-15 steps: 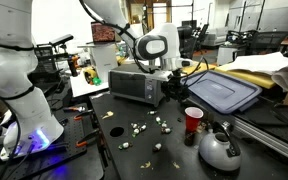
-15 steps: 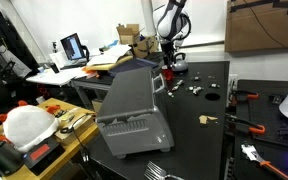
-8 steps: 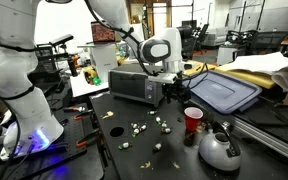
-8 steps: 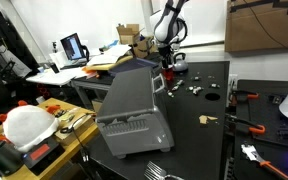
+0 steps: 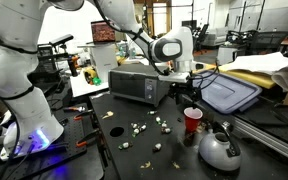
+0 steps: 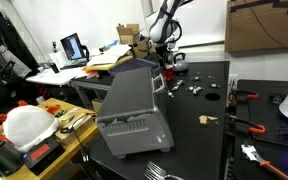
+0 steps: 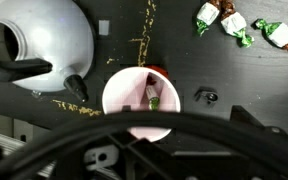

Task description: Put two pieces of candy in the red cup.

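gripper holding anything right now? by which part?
No, nothing: the gripper is open and empty. It hangs over the red cup, with one candy inside.

Upright red cup (image 7: 141,120), candy (image 7: 153,97) inside

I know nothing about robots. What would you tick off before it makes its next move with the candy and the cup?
1. Fingers over the red cup: ok. The wrist view looks straight down into it.
2. Cup upright on the table: ok. Its round white rim faces up.
3. Candy in the cup: ok. A wrapped candy lies inside.
4. Fingers open and empty: ok. They are wide open, with nothing between them in the wrist view.
5. Spare pieces of candy available: ok. Several lie on the table near the cup.
6. Kettle clear of the cup: ok. It is close beside the cup but not touching.
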